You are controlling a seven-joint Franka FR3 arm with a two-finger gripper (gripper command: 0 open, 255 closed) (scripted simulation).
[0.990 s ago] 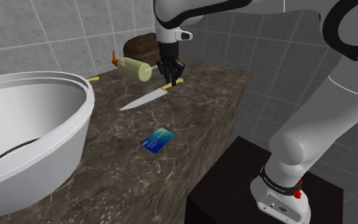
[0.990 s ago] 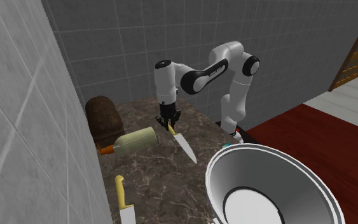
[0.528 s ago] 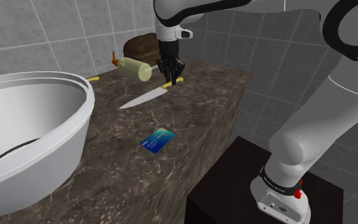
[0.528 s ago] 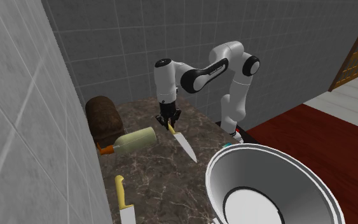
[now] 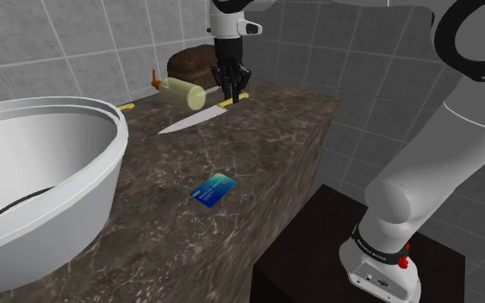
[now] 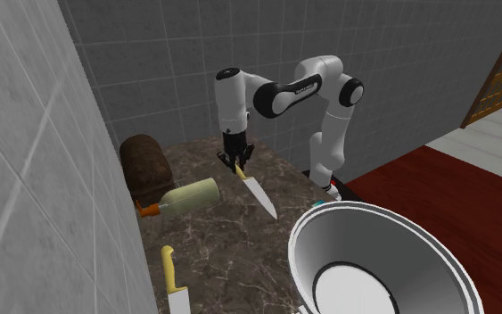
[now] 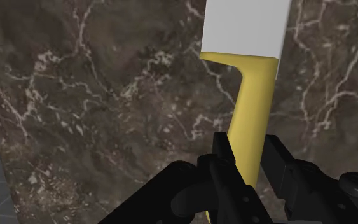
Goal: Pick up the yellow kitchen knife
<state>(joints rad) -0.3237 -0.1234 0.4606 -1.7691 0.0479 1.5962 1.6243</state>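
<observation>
Yellow-handled knife [image 7: 252,95], clasped at the handle between the closed fingers of the gripper [image 7: 250,153]. It is held over the wall end of the dark marble counter [image 5: 266,146], blade slanting down toward the stone; whether the tip is clear cannot be told. The grasp is judged complete, and raising the knife well clear remains. A bottle [image 5: 183,91] lies near, a blue card [image 5: 214,189] well apart.

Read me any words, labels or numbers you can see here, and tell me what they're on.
No text is readable.
Band at the arm's base: lettering too small to read.
Dark link of the arm: marking too small to read.
Blue card: no legible print.
Knife: no marking seen.
</observation>
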